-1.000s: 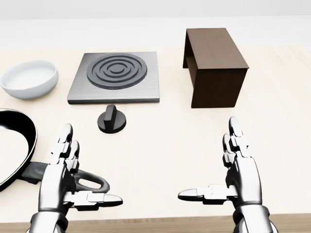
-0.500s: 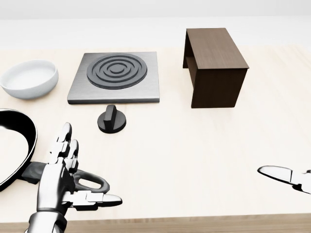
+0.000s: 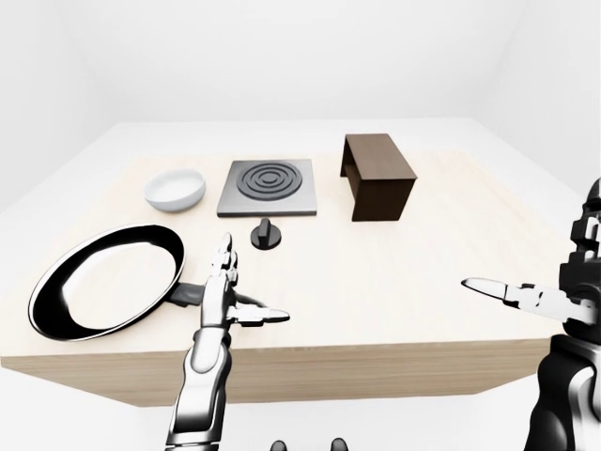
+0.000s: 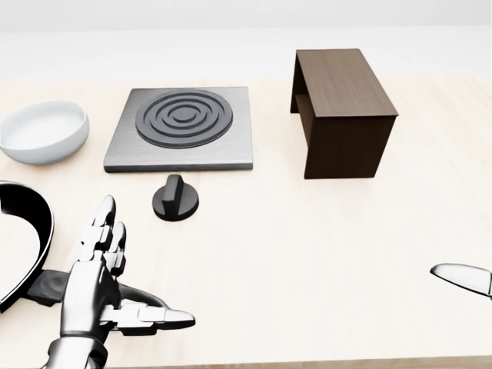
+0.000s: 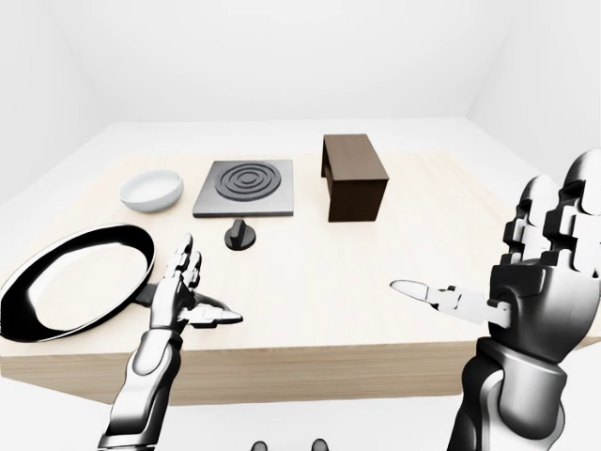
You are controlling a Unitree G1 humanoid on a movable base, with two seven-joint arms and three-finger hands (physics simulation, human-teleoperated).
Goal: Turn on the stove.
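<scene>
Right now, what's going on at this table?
Nothing is held. The left robot hand hovers open over the pale wooden table, just below the black round stove knob, which sits untouched beside the grey square stove plate. The right robot hand is raised, open, off to the right. A white bowl, black frying pan and dark brown wooden box stand around.

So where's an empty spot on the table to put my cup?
Bare wood lies between the knob and the brown box, and below the box toward the right hand. It is crowded around the pan and left hand.
</scene>
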